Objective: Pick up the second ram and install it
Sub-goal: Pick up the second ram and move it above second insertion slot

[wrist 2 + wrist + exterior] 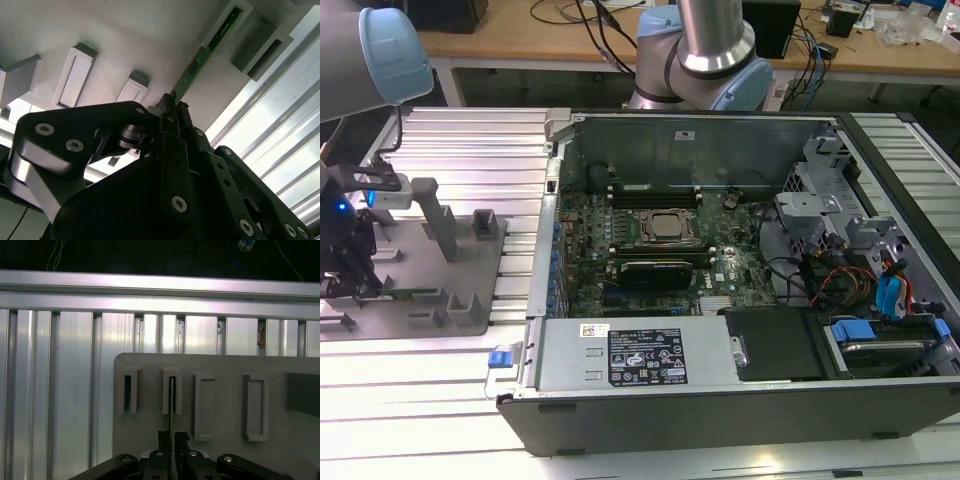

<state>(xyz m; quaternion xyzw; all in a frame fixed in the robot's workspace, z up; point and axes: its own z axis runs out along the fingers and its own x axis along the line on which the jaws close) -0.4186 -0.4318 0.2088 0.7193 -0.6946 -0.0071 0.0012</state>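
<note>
In the exterior view, the gripper point(348, 275) hangs at the exterior view's far left, low over the grey fixture plate point(450, 265). The second ram point(408, 293) shows there as a thin green strip. The open computer case point(720, 400) sits at the middle and right.

In the second wrist view, the gripper point(172, 102) has its jaws drawn nearly together, pinching the near end of the second ram point(202, 55). The far end sits in a slotted holder point(220, 30).

In the first wrist view, the second ram point(170, 405) stands edge-on, touching the fingertips point(163, 440) on either side.

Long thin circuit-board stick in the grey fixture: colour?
Green long thin circuit-board stick, clearest in the second wrist view.
</note>
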